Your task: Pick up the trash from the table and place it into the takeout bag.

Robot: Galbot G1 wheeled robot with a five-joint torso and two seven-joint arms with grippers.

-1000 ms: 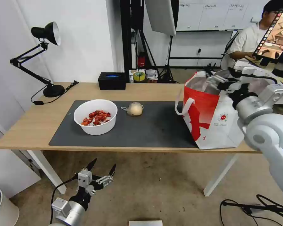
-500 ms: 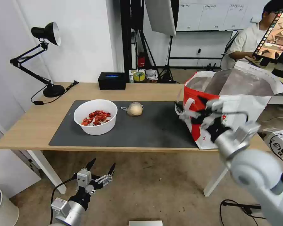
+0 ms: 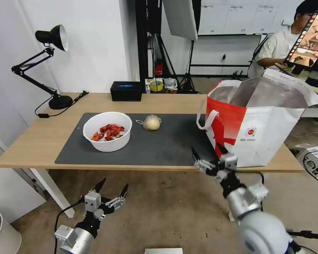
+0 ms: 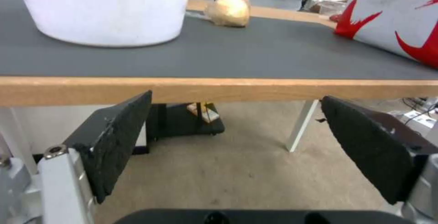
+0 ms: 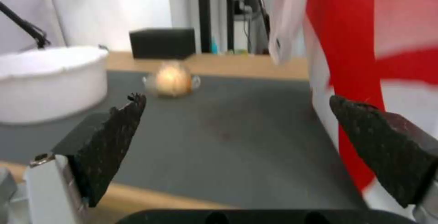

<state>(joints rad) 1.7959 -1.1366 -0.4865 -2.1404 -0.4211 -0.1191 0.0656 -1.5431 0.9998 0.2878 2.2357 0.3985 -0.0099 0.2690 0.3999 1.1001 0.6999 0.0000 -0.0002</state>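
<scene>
Right claw [image 3: 205, 154], fingers spread, hangs at the table [image 3: 28, 141] near edge, just left of the takeout bag [image 3: 261, 130]; left claw [image 3: 112, 187] low, spread.

One bowl [image 3: 107, 131], two bags [image 3: 256, 121]

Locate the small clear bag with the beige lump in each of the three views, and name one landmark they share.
Head view: small clear bag with beige lump on the dark grey mat, between white bowl and takeout bag.
Left wrist view: the bag at the mat's far edge, beyond the table's edge.
Right wrist view: the bag before the black box.
Shared landmark: the white bowl.
</scene>
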